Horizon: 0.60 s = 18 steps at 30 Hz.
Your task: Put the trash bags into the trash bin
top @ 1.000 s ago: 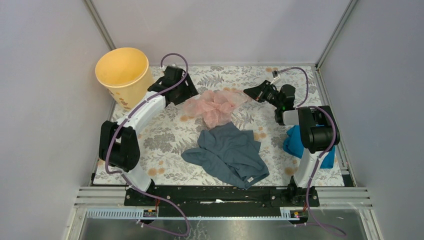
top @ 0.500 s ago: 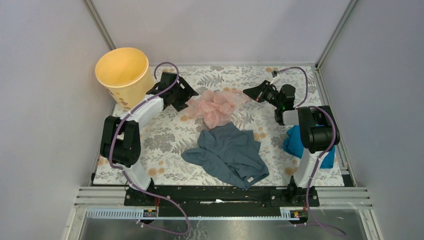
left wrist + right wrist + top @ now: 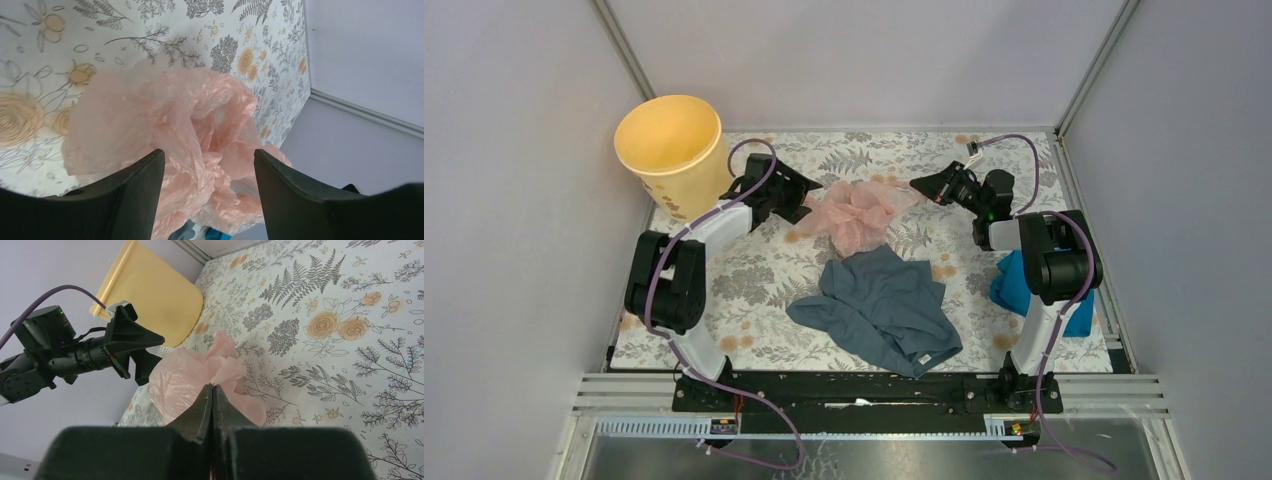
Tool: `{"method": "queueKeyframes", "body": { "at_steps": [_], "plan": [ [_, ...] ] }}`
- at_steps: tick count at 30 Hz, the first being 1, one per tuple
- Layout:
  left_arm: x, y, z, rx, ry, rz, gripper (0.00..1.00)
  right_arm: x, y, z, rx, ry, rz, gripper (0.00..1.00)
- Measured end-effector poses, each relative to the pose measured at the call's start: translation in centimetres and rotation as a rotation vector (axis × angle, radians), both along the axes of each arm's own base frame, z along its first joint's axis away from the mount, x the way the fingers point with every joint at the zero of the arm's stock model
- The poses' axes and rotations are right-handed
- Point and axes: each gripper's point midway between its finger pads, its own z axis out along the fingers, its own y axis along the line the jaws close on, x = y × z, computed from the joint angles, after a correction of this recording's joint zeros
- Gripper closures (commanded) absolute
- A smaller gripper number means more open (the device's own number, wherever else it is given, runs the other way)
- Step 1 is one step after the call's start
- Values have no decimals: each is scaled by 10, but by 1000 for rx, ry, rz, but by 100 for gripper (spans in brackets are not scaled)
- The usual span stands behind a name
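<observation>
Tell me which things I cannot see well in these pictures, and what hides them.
1. Top view: the right arm covers most of the blue cloth.
2. Right wrist view: the shut right gripper hides with its fingers whether they pinch the trash bag.
3. Same view: the top edge cuts off part of the trash bin.
4. Left wrist view: the open left gripper covers the trash bag's lower part.

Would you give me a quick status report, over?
Left hand open, straddling the trash bag. Right hand shut on it. Bag held above table; grey garment alongside.
</observation>
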Motion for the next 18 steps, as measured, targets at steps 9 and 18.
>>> {"method": "queueKeyframes", "body": {
  "at_steps": [9,18],
  "plan": [
    [16,-6,-9,-23,9,8,40,0,0,3,3,-12,1,100],
    [41,2,-28,42,13,-16,54,0,0,4,7,-12,2,100]
  ]
}}
